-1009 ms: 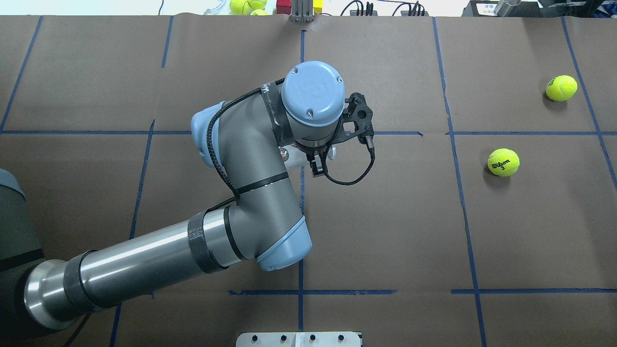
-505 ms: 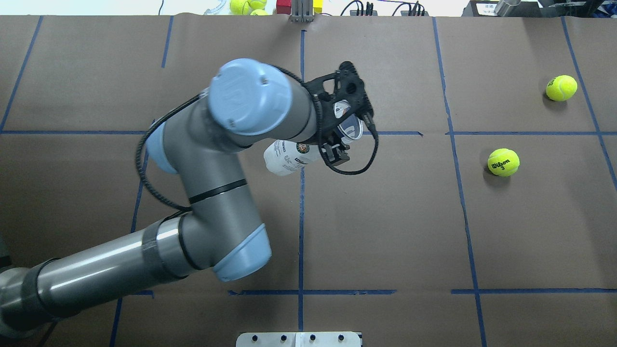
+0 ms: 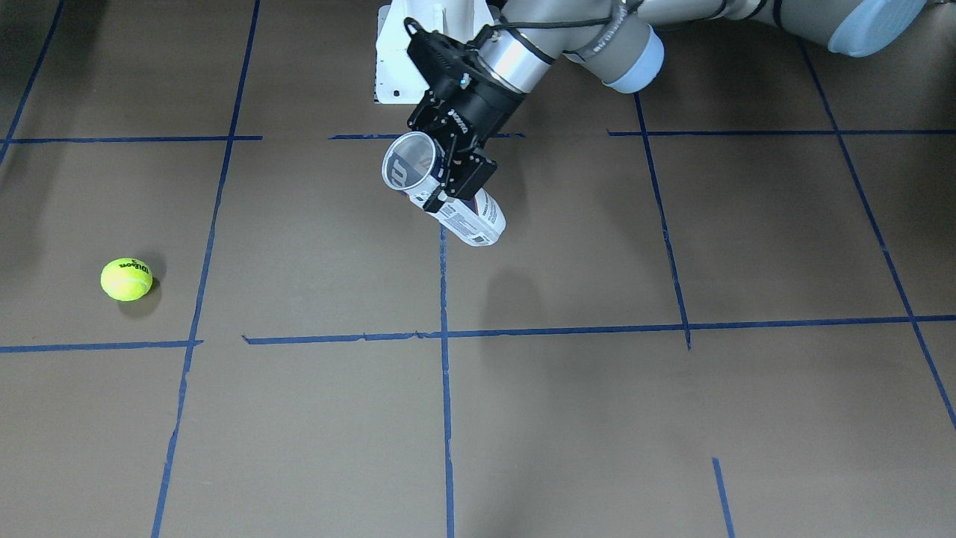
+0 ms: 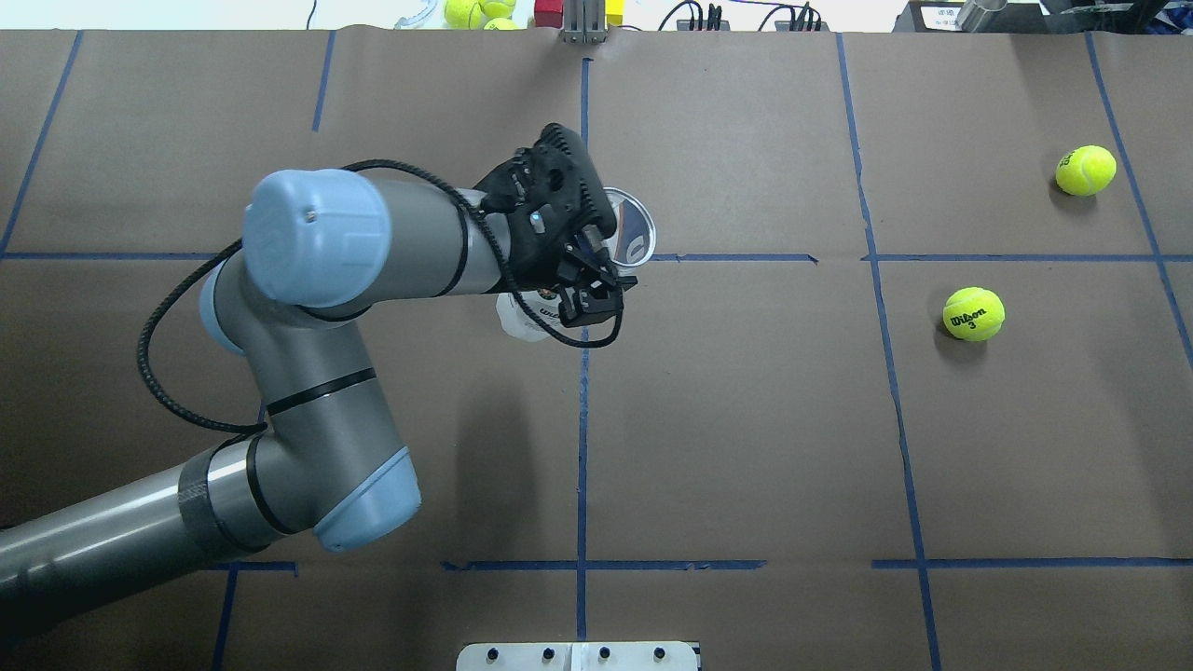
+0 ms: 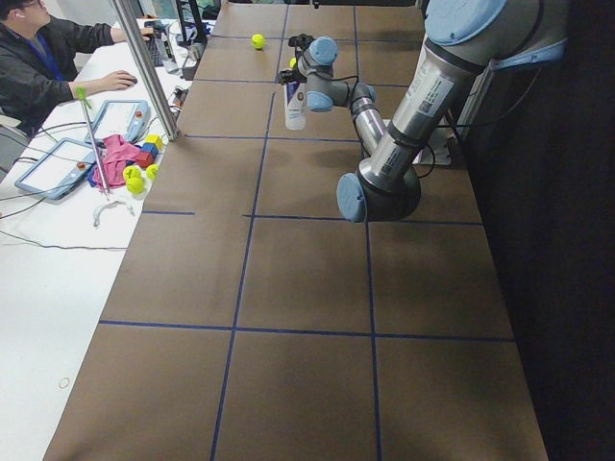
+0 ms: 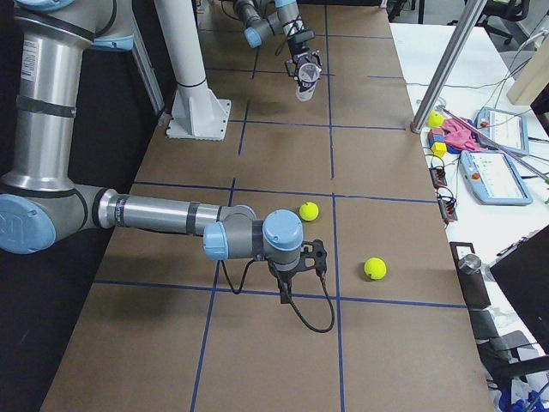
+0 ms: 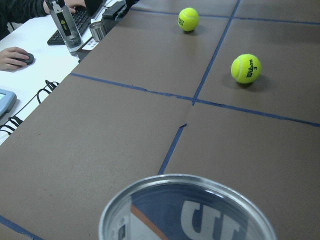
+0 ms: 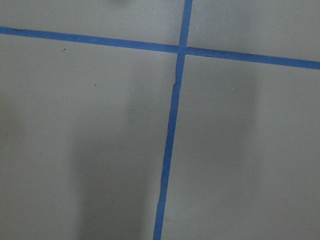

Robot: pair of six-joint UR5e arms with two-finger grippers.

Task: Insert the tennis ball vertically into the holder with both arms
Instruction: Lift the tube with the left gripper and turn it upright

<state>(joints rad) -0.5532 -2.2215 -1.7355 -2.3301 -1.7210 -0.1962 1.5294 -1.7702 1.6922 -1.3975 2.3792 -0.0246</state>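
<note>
My left gripper (image 4: 587,284) is shut on the holder (image 4: 629,231), a clear can with a white and navy label. It holds the can tilted above the table's middle, open mouth up and toward the right. The can also shows in the front view (image 3: 478,217) and its metal rim fills the bottom of the left wrist view (image 7: 190,215). Two tennis balls lie on the table's right part: one marked Wilson 3 (image 4: 974,313) and one farther back (image 4: 1086,170). My right gripper (image 6: 286,290) shows only in the exterior right view, pointing down near the nearer ball (image 6: 309,210); I cannot tell whether it is open or shut.
Brown paper with blue tape lines covers the table (image 4: 746,447). The white pedestal base (image 4: 578,655) stands at the near edge. Spare balls and blocks (image 4: 475,11) lie past the far edge. An operator (image 5: 38,58) sits at the side desk.
The left arm's elbow swung left and its wrist turned. The can went from lying nearly flat to tilted with its mouth raised and shifted a little left. The balls have not moved.
</note>
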